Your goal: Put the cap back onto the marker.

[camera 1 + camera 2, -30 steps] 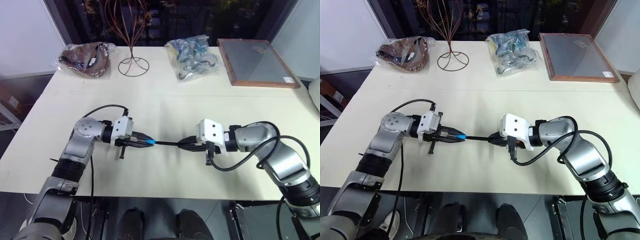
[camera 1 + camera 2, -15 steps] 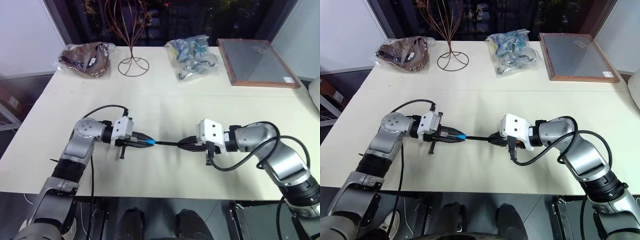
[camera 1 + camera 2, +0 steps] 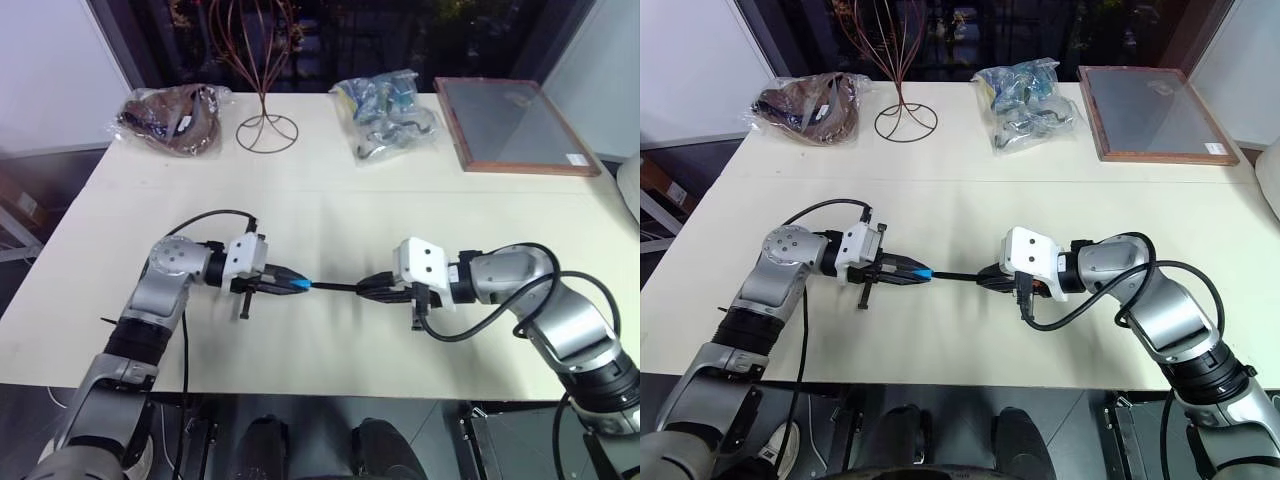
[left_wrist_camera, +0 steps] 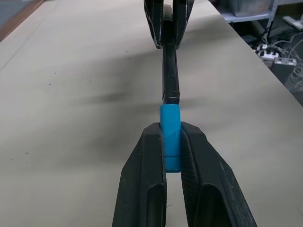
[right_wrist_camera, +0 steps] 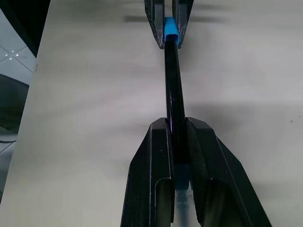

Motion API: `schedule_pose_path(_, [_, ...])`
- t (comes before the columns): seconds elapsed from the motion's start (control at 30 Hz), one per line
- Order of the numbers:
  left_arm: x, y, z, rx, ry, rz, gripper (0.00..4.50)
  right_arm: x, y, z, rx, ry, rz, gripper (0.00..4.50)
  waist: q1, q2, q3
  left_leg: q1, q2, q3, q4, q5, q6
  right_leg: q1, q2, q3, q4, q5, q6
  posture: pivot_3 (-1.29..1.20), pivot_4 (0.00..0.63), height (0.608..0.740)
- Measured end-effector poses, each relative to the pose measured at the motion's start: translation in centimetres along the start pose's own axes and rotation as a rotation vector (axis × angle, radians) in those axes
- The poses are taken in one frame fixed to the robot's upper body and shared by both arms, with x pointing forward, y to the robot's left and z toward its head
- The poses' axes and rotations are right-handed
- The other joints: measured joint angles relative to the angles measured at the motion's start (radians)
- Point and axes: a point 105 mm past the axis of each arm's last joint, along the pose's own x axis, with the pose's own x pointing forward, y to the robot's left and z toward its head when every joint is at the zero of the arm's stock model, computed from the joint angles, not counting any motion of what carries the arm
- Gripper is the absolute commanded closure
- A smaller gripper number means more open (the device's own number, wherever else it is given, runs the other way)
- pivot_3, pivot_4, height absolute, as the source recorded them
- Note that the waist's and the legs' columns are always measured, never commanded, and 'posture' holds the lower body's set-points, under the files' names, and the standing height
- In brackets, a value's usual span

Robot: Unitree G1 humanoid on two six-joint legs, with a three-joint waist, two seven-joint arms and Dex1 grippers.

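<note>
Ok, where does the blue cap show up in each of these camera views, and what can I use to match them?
Left eye view: the cap sits left of centre, at the left claw tips.
Right eye view: left of centre, same spot.
Left wrist view: centre, between the black fingers.
Right wrist view: top centre.
Shared landmark: the marker, running from the cap to the right claw.

place: lab or workroom | cues: plain cream table (image 3: 330, 215), bagged parts (image 3: 388, 115), dark windows
</note>
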Motion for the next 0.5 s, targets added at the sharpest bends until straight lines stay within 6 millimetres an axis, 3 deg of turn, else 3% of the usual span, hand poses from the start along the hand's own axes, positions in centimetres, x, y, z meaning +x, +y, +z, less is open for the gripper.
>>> schedule_pose_path(0.5, [0.11, 0.23, 0.02, -0.018, 0.061, -0.05, 4.47, 0.48, -0.72, 0.11, -0.089, 0.043, 0.002, 4.5, -0.001, 0.0, 0.0, 0.0, 0.0, 0.0, 0.0, 0.0, 0.0, 0.0, 0.0, 0.0, 0.0, 0.0, 0.0, 0.0, 0.15, 0.74])
